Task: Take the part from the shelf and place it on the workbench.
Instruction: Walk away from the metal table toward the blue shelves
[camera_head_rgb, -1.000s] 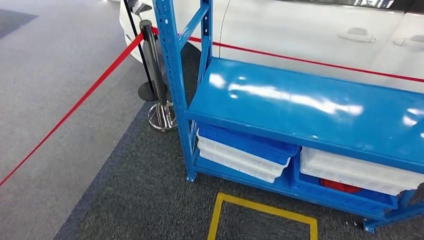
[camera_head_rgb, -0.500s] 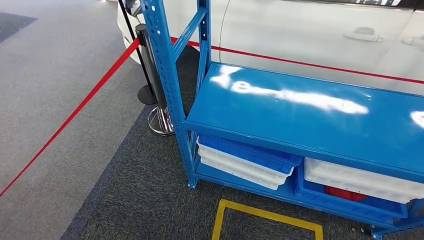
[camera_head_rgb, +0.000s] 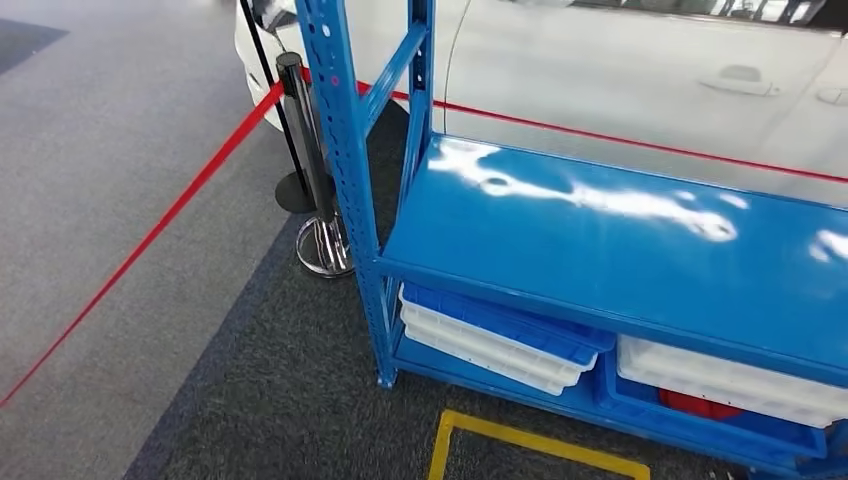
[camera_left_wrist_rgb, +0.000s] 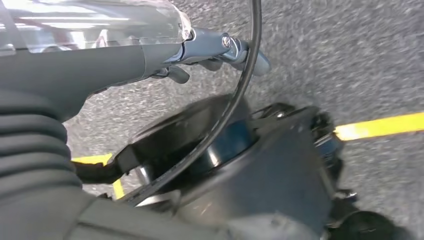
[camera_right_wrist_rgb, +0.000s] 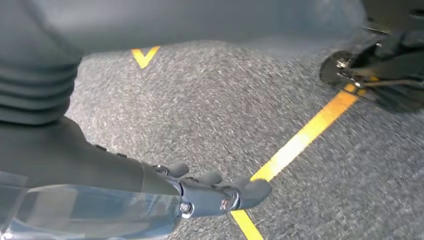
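A blue metal shelf (camera_head_rgb: 600, 240) stands ahead in the head view, and its middle board is bare and glossy. Under that board sit stacked blue and white trays (camera_head_rgb: 490, 335), with another white tray (camera_head_rgb: 720, 380) to the right. A red thing (camera_head_rgb: 700, 405) peeks out below that tray; I cannot tell what it is. My left hand (camera_left_wrist_rgb: 200, 50) hangs over the grey carpet with its fingers stretched out and nothing in it. My right hand (camera_right_wrist_rgb: 210, 192) hangs the same way over the carpet, holding nothing.
A white car (camera_head_rgb: 620, 70) stands close behind the shelf. A chrome-footed stanchion (camera_head_rgb: 310, 150) with a red belt (camera_head_rgb: 150, 235) stands left of the shelf post. Yellow tape (camera_head_rgb: 530, 440) marks a square on the dark carpet before the shelf.
The whole picture has shifted, so the camera has moved. The shelf now sits a little lower and further right in the picture. Nothing on the shelf has moved.
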